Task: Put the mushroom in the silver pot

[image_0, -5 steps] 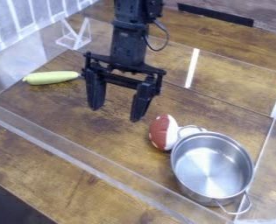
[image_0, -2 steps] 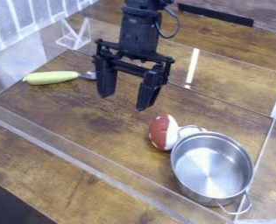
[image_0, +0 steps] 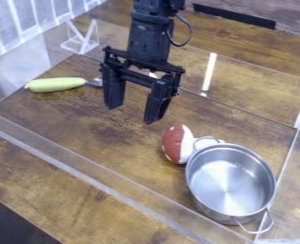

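Note:
The mushroom (image_0: 178, 144), reddish-brown cap with a pale stem, lies on its side on the wooden table, touching the left rim of the silver pot (image_0: 229, 183). The pot is a shallow shiny steel one with small loop handles, and nothing lies in it. My gripper (image_0: 133, 100) hangs above the table up and to the left of the mushroom, pointing steeply down. Its two black fingers (image_0: 156, 101) stand wide apart with nothing between them. A clear gap separates the right finger from the mushroom.
A spoon with a long yellow-green handle (image_0: 54, 84) lies at the left. Its metal end (image_0: 99, 81) sits behind the gripper. Clear plastic walls (image_0: 89, 162) fence the work area at the front and right. A white brick-patterned wall (image_0: 78, 38) stands at the back left.
The gripper has risen slightly and shifted a little up the picture, away from the table, and its wrist has rolled a bit. Mushroom and pot have not moved.

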Action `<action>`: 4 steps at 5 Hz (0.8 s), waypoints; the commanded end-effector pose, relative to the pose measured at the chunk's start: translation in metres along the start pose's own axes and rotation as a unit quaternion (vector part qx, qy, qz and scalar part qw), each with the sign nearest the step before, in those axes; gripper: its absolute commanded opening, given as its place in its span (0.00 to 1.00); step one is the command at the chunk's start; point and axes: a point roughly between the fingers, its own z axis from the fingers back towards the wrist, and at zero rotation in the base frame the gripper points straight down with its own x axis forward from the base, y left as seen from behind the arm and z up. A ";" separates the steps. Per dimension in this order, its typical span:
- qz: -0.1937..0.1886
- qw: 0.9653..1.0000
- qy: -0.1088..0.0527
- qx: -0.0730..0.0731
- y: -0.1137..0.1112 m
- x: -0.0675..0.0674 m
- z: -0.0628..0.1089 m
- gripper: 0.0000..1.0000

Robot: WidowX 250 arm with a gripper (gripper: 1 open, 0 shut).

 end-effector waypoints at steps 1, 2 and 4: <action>0.003 1.000 -0.019 -0.001 0.009 0.004 0.012 1.00; -0.006 1.000 -0.024 -0.002 0.017 0.000 0.008 1.00; 0.018 0.999 -0.037 -0.002 0.024 0.005 0.011 1.00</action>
